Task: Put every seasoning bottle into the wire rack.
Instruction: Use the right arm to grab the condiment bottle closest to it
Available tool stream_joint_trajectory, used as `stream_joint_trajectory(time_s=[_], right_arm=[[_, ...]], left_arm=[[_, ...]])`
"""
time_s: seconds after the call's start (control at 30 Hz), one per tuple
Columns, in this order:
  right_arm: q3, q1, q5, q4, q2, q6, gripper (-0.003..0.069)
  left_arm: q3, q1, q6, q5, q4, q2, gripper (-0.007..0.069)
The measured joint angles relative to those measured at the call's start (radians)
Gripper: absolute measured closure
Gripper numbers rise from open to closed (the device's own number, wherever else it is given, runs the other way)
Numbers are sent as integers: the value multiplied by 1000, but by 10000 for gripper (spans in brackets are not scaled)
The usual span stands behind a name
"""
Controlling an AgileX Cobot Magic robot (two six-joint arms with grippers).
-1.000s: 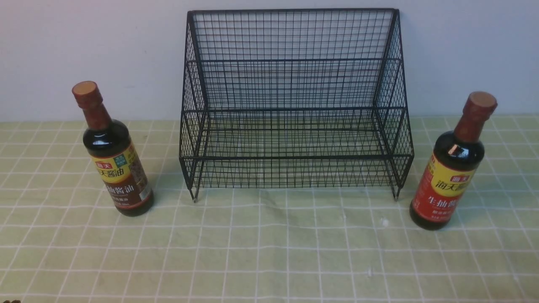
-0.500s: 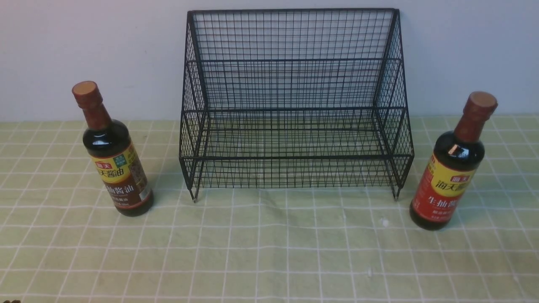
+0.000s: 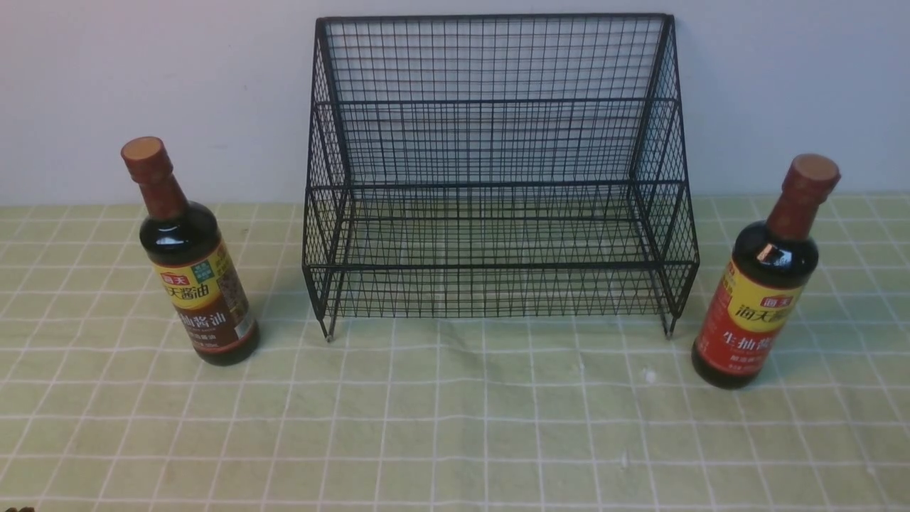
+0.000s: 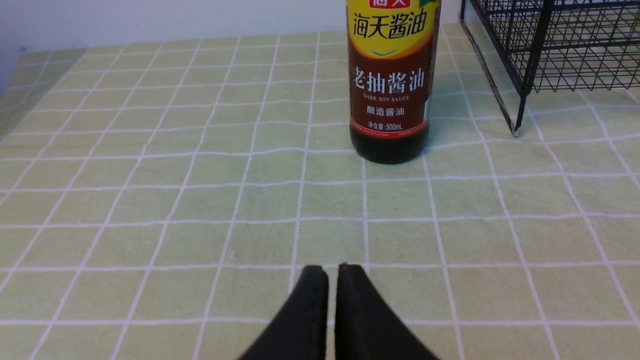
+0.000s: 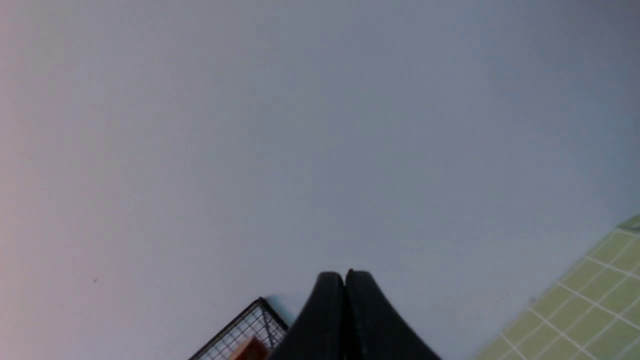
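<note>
Wire rack [image 3: 490,183] is flanked on desk [image 3: 455,427] by two upright btls, neither inside: brown-label btl [image 3: 201,288] at its left, red-label btl [image 3: 753,313] at its right. Left pincer [image 4: 332,272] is pinched shut & empty, w/ brown-label btl straight ahead, long axis vertical, so left arm is judged nearer. Right pincer [image 5: 345,277], also shut & empty, is aimed at wall [image 5: 300,125].

Left wrist view crops the brown-label bottle [image 4: 389,90] mid-label
</note>
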Motion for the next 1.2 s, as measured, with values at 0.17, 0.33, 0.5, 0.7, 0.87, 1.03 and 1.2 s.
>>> stream_joint_trajectory(time_s=[0.17,0.33,0.5,0.7,0.87,1.03,1.2], right_arm=[[-298,0,296,-212,182,-69,673],[-557,0,596,-336,480,-197,659],[-752,0,746,-353,754,-345,558],[-918,0,795,-278,1022,-475,312],[-994,13,796,-178,1165,-533,111],[-1012,90,767,-157,1253,-596,39],[-1012,120,672,-164,1345,-604,34]], left_arm=[[0,0,0,0,0,0,617],[0,0,0,0,0,0,617],[0,0,0,0,0,0,617],[0,0,0,0,0,0,617],[0,0,0,0,0,0,617],[0,0,0,0,0,0,617],[0,0,0,0,0,0,617]])
